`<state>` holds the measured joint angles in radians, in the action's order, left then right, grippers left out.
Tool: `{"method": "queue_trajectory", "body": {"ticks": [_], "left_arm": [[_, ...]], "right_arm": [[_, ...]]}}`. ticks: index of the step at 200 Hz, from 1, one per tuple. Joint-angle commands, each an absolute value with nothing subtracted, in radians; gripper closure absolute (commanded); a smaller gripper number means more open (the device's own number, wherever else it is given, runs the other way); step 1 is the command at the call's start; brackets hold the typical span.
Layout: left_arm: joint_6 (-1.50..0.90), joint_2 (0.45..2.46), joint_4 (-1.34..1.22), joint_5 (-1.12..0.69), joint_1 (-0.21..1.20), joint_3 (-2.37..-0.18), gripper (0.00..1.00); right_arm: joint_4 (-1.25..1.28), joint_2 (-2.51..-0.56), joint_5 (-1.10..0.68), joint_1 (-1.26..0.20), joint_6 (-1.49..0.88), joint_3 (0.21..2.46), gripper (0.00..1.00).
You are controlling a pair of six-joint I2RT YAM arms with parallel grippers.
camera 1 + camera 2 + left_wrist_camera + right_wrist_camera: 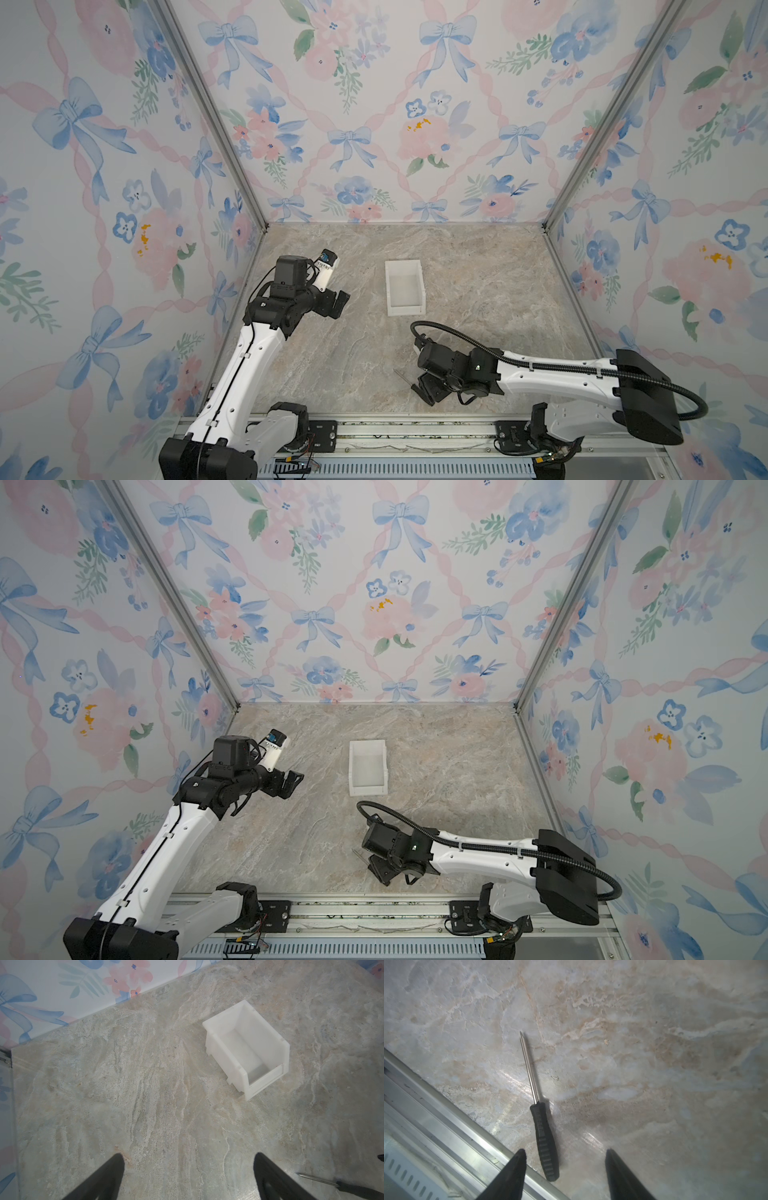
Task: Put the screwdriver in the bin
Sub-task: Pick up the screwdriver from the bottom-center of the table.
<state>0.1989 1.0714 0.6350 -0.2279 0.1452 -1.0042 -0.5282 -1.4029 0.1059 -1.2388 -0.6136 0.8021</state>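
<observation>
**Right gripper (565, 1150) straddles the screwdriver (538, 1105) on the desk (332, 353).**

Your right fingers are parted, and the butt of the black handle lies between them. There is a gap on each side, so nothing is gripped. The screwdriver lies flat by the front rail (446, 1126), at 6 o'clock from the bin (405, 266) and well apart from it. Its shaft aims toward 10 o'clock in both top views. Your left gripper (189, 1155) hangs at the bin's 9 o'clock, fingers spread wide, holding nothing.
</observation>
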Motion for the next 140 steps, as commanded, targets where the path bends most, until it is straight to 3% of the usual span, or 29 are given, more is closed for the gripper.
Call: {"method": "queue_trajectory", "body": {"ticks": [1,74,140], "left_arm": [[0.211,1.091,0.666,-0.262,0.152,-1.029,0.02],[0.217,1.089,0.666,-0.238,0.159,-1.047,0.02],[0.218,1.110,0.667,-0.230,0.162,-1.047,0.02]], "right_arm": [[-0.521,-1.477,0.083,-1.272,-0.655,0.834,0.38],[-0.494,-1.619,0.086,-1.316,-0.716,0.865,0.47],[-0.535,-1.620,0.136,-1.318,-0.753,0.848,0.65]]}}
